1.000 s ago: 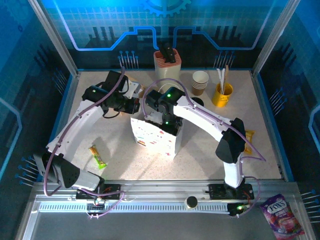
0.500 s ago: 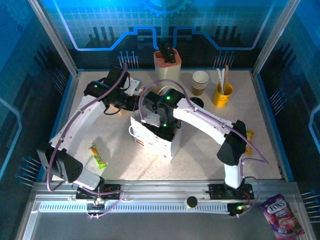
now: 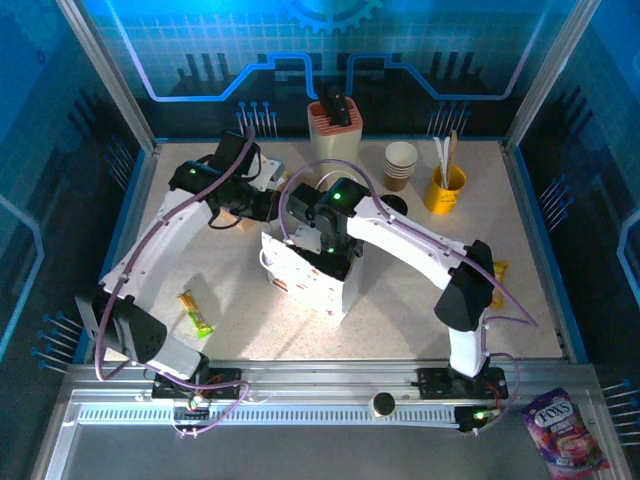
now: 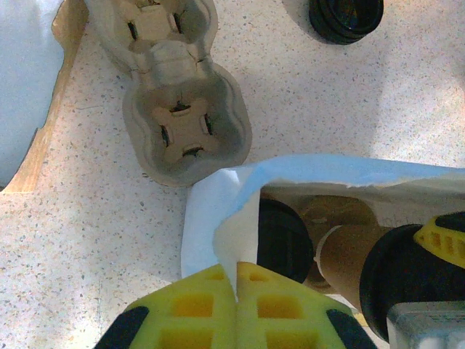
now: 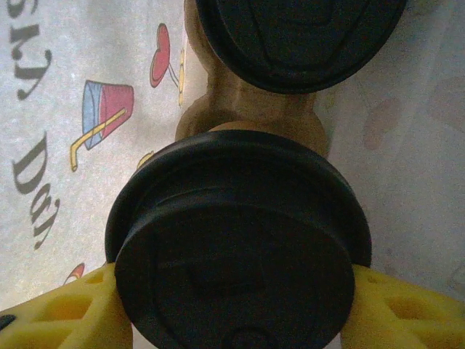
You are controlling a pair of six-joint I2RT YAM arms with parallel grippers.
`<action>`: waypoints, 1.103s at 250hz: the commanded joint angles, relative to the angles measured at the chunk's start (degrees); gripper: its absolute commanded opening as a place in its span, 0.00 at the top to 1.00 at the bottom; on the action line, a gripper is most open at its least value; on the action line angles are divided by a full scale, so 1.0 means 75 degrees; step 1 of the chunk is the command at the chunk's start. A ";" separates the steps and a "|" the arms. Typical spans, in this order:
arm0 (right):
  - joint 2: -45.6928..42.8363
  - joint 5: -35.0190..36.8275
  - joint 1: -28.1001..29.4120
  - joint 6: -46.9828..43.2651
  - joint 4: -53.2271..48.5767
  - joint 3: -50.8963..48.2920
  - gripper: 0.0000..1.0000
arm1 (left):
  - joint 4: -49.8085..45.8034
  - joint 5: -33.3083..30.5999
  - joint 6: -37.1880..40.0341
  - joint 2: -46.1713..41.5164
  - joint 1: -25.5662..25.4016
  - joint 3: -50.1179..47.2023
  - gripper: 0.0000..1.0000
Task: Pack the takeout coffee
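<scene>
On your overhead view, a snack bar (image 3: 196, 313) lies alone toward the table's 8 o'clock. The left gripper (image 3: 268, 212) meets the paper bag (image 3: 305, 285) from the bag's 10 o'clock. Your left wrist view shows what the overhead cannot: the yellow fingers (image 4: 196, 309) are pressed together on the bag's white rim. A pulp cup carrier (image 4: 178, 87) lies just beyond them at 11 o'clock, and a pile of black lids (image 4: 346, 14) at 1 o'clock. The right gripper (image 3: 335, 255) is sunk into the bag's mouth, and its arm hides the contents from above. Your right wrist view looks inside: the fingers (image 5: 62, 313) clamp the takeout coffee (image 5: 236, 240), one on each side of its black lid. A second lidded cup (image 5: 298, 36) sits at its 12 o'clock, deeper in the bag. Farther right on the table stand a stack of bare cups (image 3: 400, 165) and a yellow cup of utensils (image 3: 444, 188)
</scene>
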 commanded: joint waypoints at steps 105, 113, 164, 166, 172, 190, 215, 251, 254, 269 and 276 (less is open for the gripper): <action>-0.0129 -0.0048 -0.0120 0.0477 0.0140 -0.0238 0.55 | 0.0052 0.0037 0.0077 -0.0085 0.0052 -0.0281 1.00; -0.0135 -0.0055 -0.0120 0.0477 0.0130 -0.0244 0.55 | 0.0041 0.0038 0.0071 -0.0081 0.0057 -0.0283 1.00; -0.0141 -0.0085 -0.0120 0.0459 0.0140 -0.0214 0.55 | 0.0061 0.0027 0.0081 -0.0106 0.0060 -0.0305 1.00; -0.0143 -0.0099 -0.0120 0.0457 0.0140 -0.0215 0.55 | 0.0062 0.0029 0.0082 -0.0114 0.0052 -0.0310 1.00; -0.0154 -0.0091 -0.0114 0.0457 0.0142 -0.0203 0.55 | 0.0057 0.0036 0.0086 -0.0111 0.0060 -0.0307 1.00; -0.0157 -0.0094 -0.0121 0.0443 0.0141 -0.0188 0.55 | 0.0066 0.0029 0.0086 -0.0132 0.0058 -0.0308 1.00; -0.0176 -0.0109 -0.0120 0.0435 0.0152 -0.0206 0.55 | 0.0051 0.0027 0.0106 -0.0136 0.0053 -0.0289 1.00; -0.0194 -0.0093 -0.0120 0.0444 0.0176 -0.0232 0.55 | 0.0050 0.0033 0.0112 -0.0146 0.0055 -0.0284 1.00; -0.0194 -0.0094 -0.0146 0.0448 0.0181 -0.0235 0.55 | 0.0044 0.0029 0.0115 -0.0142 0.0059 -0.0281 1.00; -0.0194 -0.0100 -0.0120 0.0445 0.0179 -0.0239 0.55 | 0.0051 0.0030 0.0121 -0.0145 0.0057 -0.0288 1.00; -0.0194 -0.0094 -0.0120 0.0443 0.0182 -0.0244 0.55 | 0.0051 0.0027 0.0111 -0.0145 0.0049 -0.0289 1.00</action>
